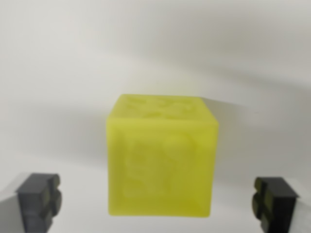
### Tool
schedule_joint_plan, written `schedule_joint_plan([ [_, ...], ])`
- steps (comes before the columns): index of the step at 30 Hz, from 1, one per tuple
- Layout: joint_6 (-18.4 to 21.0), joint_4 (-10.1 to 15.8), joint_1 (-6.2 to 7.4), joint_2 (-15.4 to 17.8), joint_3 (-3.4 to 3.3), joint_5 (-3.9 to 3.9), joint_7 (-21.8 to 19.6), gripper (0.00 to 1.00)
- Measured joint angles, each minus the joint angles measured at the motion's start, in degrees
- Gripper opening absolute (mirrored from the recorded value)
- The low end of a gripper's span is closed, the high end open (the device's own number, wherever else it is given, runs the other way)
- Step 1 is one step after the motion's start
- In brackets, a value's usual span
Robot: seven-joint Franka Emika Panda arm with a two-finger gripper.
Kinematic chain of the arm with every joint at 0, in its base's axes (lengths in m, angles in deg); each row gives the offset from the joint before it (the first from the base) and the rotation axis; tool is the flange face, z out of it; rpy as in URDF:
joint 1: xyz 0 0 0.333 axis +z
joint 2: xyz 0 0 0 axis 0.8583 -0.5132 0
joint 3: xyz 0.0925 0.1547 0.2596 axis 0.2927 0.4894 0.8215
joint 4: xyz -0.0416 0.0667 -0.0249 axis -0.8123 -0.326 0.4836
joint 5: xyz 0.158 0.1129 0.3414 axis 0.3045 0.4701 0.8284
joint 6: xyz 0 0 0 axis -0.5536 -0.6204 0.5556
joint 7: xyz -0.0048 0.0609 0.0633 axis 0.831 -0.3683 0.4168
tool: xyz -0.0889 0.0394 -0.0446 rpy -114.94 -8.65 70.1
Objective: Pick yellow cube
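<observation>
Out on a plain white surface (58, 73), with none of its edges in frame, the yellow cube (162, 158) sat dead centre in the wrist view, so there was no corner to pin its place to. It had raised shapes moulded into its top and front faces, too soft-focus to read properly. A faint shadow trailed off toward the wrist view's right.

The gripper (158, 206) was spread wide — one dark fingertip (40, 199) low at the wrist view's left, the other low at the right, both well clear of the cube's sides. Nothing was held and nothing was touched; there was clear white showing between each pad and the block.

My read is that this was the lining-up step, just ahead of the grab. The cube looked pretty much centred between the two pads, so the sideways aim seemed fine. The next move would call for pushing further in until the pads flanked the cube's side faces, then closing evenly — the block looked square to the fingers, so it should seat flat rather than pivot without a wrist twist.
</observation>
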Motion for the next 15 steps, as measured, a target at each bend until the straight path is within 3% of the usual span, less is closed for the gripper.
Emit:
schedule_joint_plan([
  [11, -2.53, -3.12, -0.23, -5.78, 0.00, 1.27, 1.56, 1.00],
  [15, -4.03, -3.16, -0.06, -7.30, 0.04, 1.82, 1.95, 1.00],
])
